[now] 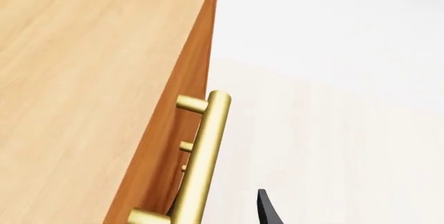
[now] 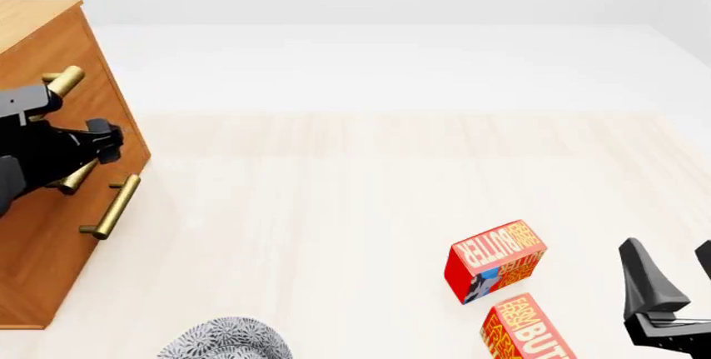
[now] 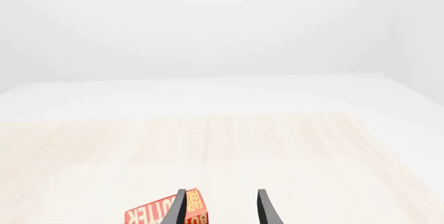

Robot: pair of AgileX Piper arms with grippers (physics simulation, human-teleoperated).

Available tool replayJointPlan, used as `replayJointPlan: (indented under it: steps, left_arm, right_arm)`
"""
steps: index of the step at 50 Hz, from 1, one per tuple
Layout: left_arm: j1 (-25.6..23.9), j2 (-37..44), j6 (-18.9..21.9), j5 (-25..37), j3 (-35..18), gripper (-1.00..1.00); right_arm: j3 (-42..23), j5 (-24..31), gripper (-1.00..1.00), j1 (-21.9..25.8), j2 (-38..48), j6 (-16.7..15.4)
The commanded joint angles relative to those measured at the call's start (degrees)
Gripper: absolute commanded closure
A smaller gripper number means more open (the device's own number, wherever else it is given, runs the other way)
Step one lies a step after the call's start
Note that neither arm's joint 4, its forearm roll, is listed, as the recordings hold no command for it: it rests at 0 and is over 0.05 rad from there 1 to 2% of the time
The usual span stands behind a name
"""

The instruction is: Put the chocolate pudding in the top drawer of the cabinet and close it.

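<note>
Cabinet (image 2: 50, 209): orange-brown wooden chest, left edge of the front view, running from upper left to lower left. Its drawer fronts face right and look flush.

Top drawer (image 1: 184, 130): brass bar handle (image 1: 201, 161) seen close in the left wrist view, lower centre; in the front view the handle's upper end (image 2: 65, 81) shows at the upper left.

Left gripper (image 2: 95, 138): black, middle left of the front view, at the top drawer's handle. Only one fingertip shows in its wrist view; whether it is spread or clamped on the bar cannot be told.

Right gripper (image 2: 672, 288): lower right corner of the front view, fingers spread apart, holding nothing, above the table (image 2: 367, 192).

Butter boxes: two, red-orange, lower right of centre; one (image 2: 497, 261) tilted, another (image 2: 524, 330) just below it at the bottom edge.

Grey patterned object (image 2: 222, 341): bottom edge, left of centre.

Chocolate pudding: not visible in any view.
</note>
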Motion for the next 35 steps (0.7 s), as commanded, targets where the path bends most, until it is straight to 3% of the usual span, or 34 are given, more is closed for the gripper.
replayJointPlan:
  steps: [1, 2, 5, 7, 20, 35]
  left_arm:
    - [8.0, 2.7, -0.9, -0.5, 1.0, -1.0]
    - [5.1, 2.0, -4.7, 0.2, 1.7, -1.0]
    - [7.9, -1.5, -1.1, 1.9, 1.4, -1.0]
    - [6.4, -4.2, -2.6, 3.9, 1.6, -1.0]
    - [5.5, -18.4, -1.0, 14.3, 0.0, -1.0]
    - [1.2, -28.6, -2.6, 27.0, -8.8, -1.0]
  right_arm:
    - [-0.1, 0.9, -1.0, 0.0, -0.8, 0.0]
    - [-0.1, 1.0, -1.0, 0.0, -0.9, 0.0]
    - [-0.1, 1.0, -1.0, 0.0, -0.9, 0.0]
    - [-0.1, 1.0, -1.0, 0.0, -0.9, 0.0]
    - [-0.1, 1.0, -1.0, 0.0, -0.9, 0.0]
    - [-0.1, 1.0, -1.0, 0.0, -0.9, 0.0]
